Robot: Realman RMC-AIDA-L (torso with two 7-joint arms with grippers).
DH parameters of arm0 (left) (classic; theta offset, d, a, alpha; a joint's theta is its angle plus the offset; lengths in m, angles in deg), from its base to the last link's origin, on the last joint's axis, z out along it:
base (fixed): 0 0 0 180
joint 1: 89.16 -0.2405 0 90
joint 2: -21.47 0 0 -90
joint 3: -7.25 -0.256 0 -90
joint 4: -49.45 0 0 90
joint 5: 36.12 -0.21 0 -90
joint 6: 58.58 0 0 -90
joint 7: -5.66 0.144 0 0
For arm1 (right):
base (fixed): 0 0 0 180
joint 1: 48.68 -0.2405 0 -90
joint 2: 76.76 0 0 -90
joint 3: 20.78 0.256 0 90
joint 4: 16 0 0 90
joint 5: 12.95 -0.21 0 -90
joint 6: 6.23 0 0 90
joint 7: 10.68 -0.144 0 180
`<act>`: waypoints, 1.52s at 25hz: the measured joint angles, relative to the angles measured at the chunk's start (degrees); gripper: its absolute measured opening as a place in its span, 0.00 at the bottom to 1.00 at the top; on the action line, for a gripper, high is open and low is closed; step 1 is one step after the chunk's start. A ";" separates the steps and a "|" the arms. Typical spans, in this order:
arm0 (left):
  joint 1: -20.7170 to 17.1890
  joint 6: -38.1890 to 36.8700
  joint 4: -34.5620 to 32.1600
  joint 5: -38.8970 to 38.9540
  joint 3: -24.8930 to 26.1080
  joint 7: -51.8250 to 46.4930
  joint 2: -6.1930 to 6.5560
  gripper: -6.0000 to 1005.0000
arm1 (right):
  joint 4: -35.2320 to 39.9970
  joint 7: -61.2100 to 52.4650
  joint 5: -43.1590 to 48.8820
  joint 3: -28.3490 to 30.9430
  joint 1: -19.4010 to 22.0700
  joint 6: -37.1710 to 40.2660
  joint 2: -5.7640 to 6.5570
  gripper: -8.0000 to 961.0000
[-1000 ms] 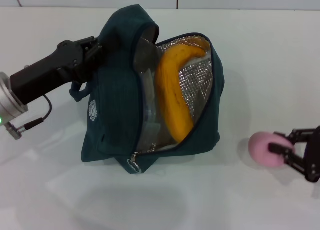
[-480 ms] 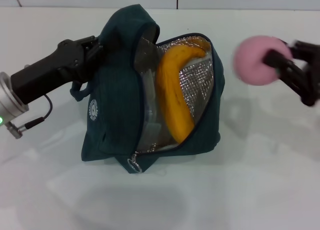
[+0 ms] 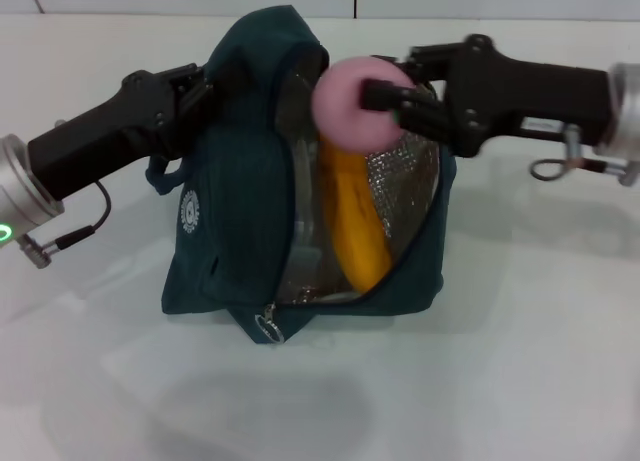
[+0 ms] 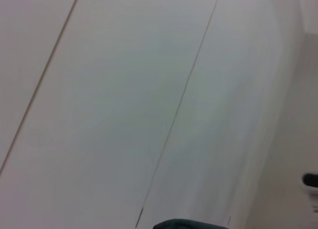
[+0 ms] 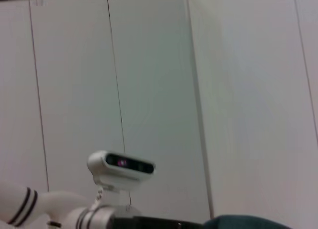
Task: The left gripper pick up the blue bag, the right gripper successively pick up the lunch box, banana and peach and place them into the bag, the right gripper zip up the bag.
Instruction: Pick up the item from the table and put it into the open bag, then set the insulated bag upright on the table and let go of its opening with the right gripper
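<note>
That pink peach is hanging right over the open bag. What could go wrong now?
1. The banana fills much of the opening of the bag, so the peach, once the right gripper lets go, might land on it and roll out.
2. The left gripper alone holds the bag open; if the fabric slips, the mouth could sag shut.

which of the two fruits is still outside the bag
The peach: the right pincer holds it in the air at the top of the blue bag's opening, while the banana already lies inside against the foil lining.
</note>
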 joint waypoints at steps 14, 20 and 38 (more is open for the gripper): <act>0.87 0.17 0.18 -0.01 -0.16 -0.14 -0.31 0.04 | 0.31 -0.65 -6.79 -9.21 -1.85 -8.56 -0.24 0.59; 0.48 0.20 0.17 0.00 -0.13 -0.27 -0.28 0.04 | 8.74 -0.20 -7.48 -8.91 7.75 -3.10 0.27 0.67; 0.42 0.37 0.17 -0.05 -0.16 -0.01 -0.38 0.05 | 13.28 2.34 10.69 -5.96 23.90 -1.65 1.10 0.66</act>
